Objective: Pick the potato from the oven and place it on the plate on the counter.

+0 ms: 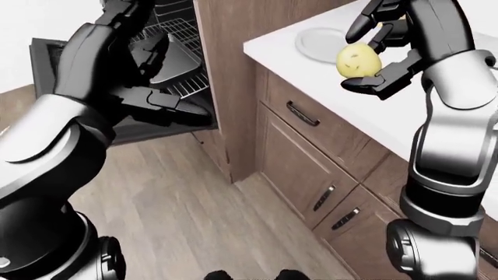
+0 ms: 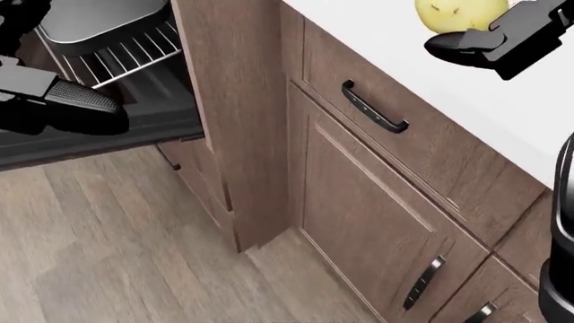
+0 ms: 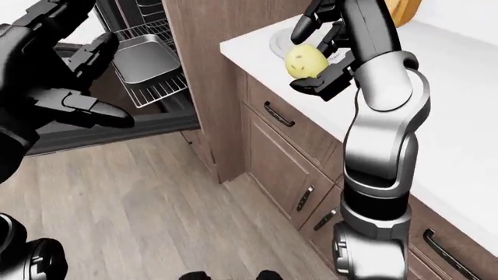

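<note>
My right hand [image 1: 373, 46] is shut on the yellow potato [image 1: 358, 60], holding it in the air above the white counter [image 1: 342, 87]. The same potato [image 2: 459, 13] shows at the top of the head view with a black finger [image 2: 471, 42] under it. A grey-white plate [image 1: 323, 44] lies on the counter just left of and beyond the potato. The oven [image 1: 167, 70] stands open on the left, its wire rack [image 3: 159, 87] carrying a grey baking tray [image 3: 144, 58]. My left hand [image 3: 82, 105] hangs open in front of the oven door.
Brown cabinets with black handles [image 2: 372, 108] run under the counter, and a tall wooden panel [image 2: 229, 114] separates them from the oven. The open oven door [image 2: 99, 145] juts out low at the left. Wooden floor [image 2: 116, 249] fills the lower left. A tan object [image 3: 401, 9] stands at the top of the counter.
</note>
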You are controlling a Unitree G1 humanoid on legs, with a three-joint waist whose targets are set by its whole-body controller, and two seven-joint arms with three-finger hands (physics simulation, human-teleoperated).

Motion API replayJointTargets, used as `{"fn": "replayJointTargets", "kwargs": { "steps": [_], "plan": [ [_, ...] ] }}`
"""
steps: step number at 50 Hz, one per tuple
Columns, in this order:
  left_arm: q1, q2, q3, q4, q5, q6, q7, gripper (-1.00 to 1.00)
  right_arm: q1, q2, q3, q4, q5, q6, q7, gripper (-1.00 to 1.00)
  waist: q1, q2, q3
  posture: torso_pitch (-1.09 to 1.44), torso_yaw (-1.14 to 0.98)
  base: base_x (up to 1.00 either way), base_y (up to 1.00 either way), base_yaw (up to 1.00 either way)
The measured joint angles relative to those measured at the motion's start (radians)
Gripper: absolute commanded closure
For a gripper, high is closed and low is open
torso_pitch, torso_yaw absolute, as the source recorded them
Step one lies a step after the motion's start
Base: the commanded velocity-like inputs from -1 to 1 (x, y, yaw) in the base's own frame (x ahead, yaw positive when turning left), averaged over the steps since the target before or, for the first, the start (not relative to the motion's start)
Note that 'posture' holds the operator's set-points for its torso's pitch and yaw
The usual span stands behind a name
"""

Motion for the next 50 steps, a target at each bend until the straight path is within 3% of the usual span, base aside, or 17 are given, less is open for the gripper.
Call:
{"fn": "replayJointTargets", "kwargs": {
  "steps": [3,8,11,13,16,23,25,27,28,30,32,34,36,39,46,48,50],
  "plan": [
    [0.006,0.006,-0.004,0.009,-0.017,-0.001,-0.002,-1.00,0.000,0.002,-0.005,0.017,-0.011,0.006,-0.002,1.00,-0.007,0.017,-0.005,1.10,0.00,0.43,-0.05,0.00],
    [0.004,0.026,0.017,0.016,-0.025,-0.027,0.007,-1.00,-0.004,0.012,0.000,0.005,-0.021,-0.012,-0.008,1.00,-0.029,0.082,-0.005,1.10,0.00,0.44,-0.01,0.00],
    [-0.002,0.037,0.022,0.013,-0.035,-0.037,0.016,-1.00,-0.013,0.016,0.006,0.008,-0.027,-0.021,-0.007,1.00,-0.031,0.134,-0.016,1.10,0.00,0.44,0.01,0.00],
    [0.012,0.035,0.029,0.017,-0.040,-0.037,0.025,-1.00,0.004,0.031,0.019,0.009,-0.028,-0.026,-0.005,1.00,-0.017,0.119,0.001,1.10,0.00,0.44,0.01,0.00],
    [0.013,0.041,0.023,0.034,-0.049,-0.018,0.039,-1.00,0.013,0.038,0.036,0.033,-0.022,-0.021,0.009,1.00,-0.005,0.097,-0.009,1.10,0.00,0.44,0.01,0.00],
    [0.015,0.048,0.017,0.021,-0.061,-0.044,0.050,-1.00,0.000,0.026,0.004,-0.005,-0.029,-0.032,-0.009,1.00,0.031,0.010,-0.014,1.10,0.00,0.43,0.00,0.00],
    [0.006,0.049,0.014,0.024,-0.062,-0.045,0.052,-1.00,0.001,0.025,0.002,-0.006,-0.029,-0.036,-0.015,1.00,0.033,-0.026,-0.024,1.10,0.00,0.28,0.00,0.00],
    [0.020,0.037,0.001,0.023,-0.063,-0.052,0.049,-1.00,0.013,0.023,-0.003,0.010,-0.027,-0.035,-0.018,1.00,0.013,-0.024,0.002,1.10,0.00,0.20,0.00,0.00],
    [0.028,0.034,-0.012,0.026,-0.065,-0.051,0.044,-1.00,0.023,0.020,-0.007,0.019,-0.027,-0.030,-0.017,1.00,0.009,-0.030,-0.003,1.10,0.00,0.09,0.00,0.00],
    [0.034,0.035,-0.021,0.034,-0.068,-0.044,0.035,-1.00,0.024,0.019,-0.011,0.036,-0.028,-0.018,-0.017,0.99,-0.002,-0.024,-0.018,1.10,0.00,0.00,0.00,0.00],
    [0.037,0.039,-0.010,0.033,-0.064,-0.046,0.031,-1.00,0.017,0.018,-0.007,0.034,-0.027,-0.018,-0.018,0.99,-0.017,-0.003,-0.020,1.10,0.00,0.00,0.00,0.00],
    [0.040,0.042,0.003,0.025,-0.058,-0.055,0.030,-1.00,0.012,0.016,-0.005,0.023,-0.025,-0.024,-0.019,0.99,-0.031,0.025,-0.021,1.10,0.00,0.00,0.00,0.00],
    [0.039,0.045,0.011,0.017,-0.053,-0.063,0.030,-1.00,0.000,0.013,-0.005,0.021,-0.024,-0.029,-0.018,0.99,-0.031,0.066,-0.040,1.10,0.00,0.00,0.00,0.00],
    [0.048,0.043,0.018,0.014,-0.050,-0.067,0.032,-1.00,0.002,0.017,0.001,0.018,-0.024,-0.031,-0.016,0.99,-0.021,0.056,-0.022,1.10,0.00,0.00,0.00,0.00],
    [0.047,0.048,0.019,0.016,-0.039,-0.044,0.035,-1.00,-0.019,0.018,0.012,0.026,-0.020,-0.022,-0.002,1.00,-0.014,0.053,-0.022,1.10,0.00,0.00,-0.01,0.00],
    [0.052,0.047,0.018,0.016,-0.034,-0.053,0.033,-1.00,-0.021,0.019,0.009,0.023,-0.021,-0.020,-0.003,1.00,-0.009,0.067,-0.007,1.10,0.00,0.00,-0.16,0.00],
    [0.065,0.047,0.020,0.020,-0.026,-0.057,0.030,-1.00,-0.018,0.024,0.014,0.024,-0.019,-0.021,-0.004,1.00,-0.007,0.092,-0.024,1.10,0.00,0.00,-0.17,0.00]
  ]
}}
